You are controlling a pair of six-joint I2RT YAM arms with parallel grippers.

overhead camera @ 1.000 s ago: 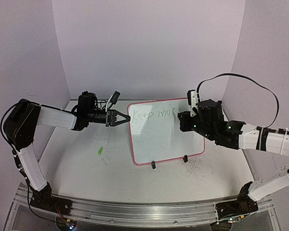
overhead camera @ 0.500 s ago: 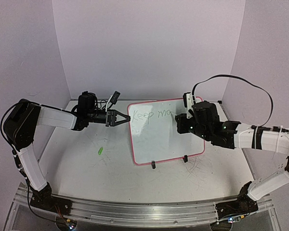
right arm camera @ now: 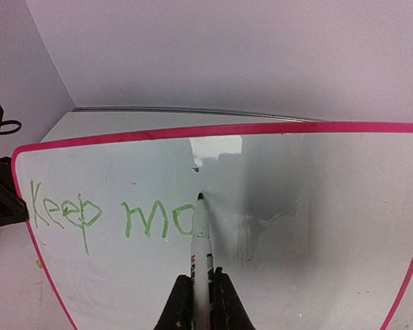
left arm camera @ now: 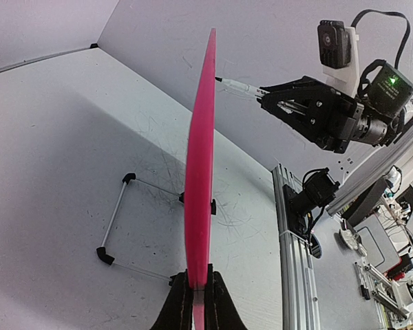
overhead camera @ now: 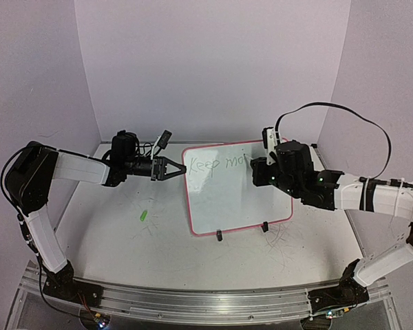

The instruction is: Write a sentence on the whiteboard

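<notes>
Left hand [overhead camera: 179, 169] stays clamped on the left edge of the whiteboard [overhead camera: 227, 203], which stands on the surface [overhead camera: 117, 237]. Right hand [right arm camera: 198, 294], clenched on the marker [right arm camera: 202, 242], has shifted slightly. Its tip is at the board, and the sentence [right arm camera: 100, 216] reads "Keep mo".

The white-and-black left arm [overhead camera: 76, 167] reaches inward, its black two-finger left gripper [overhead camera: 170, 168] pinching the edge of the pink-framed whiteboard [overhead camera: 227, 199]; the right arm [overhead camera: 372, 196] mirrors it, right gripper [overhead camera: 258, 172] clamped around a slim white marker [right arm camera: 202, 240].
</notes>
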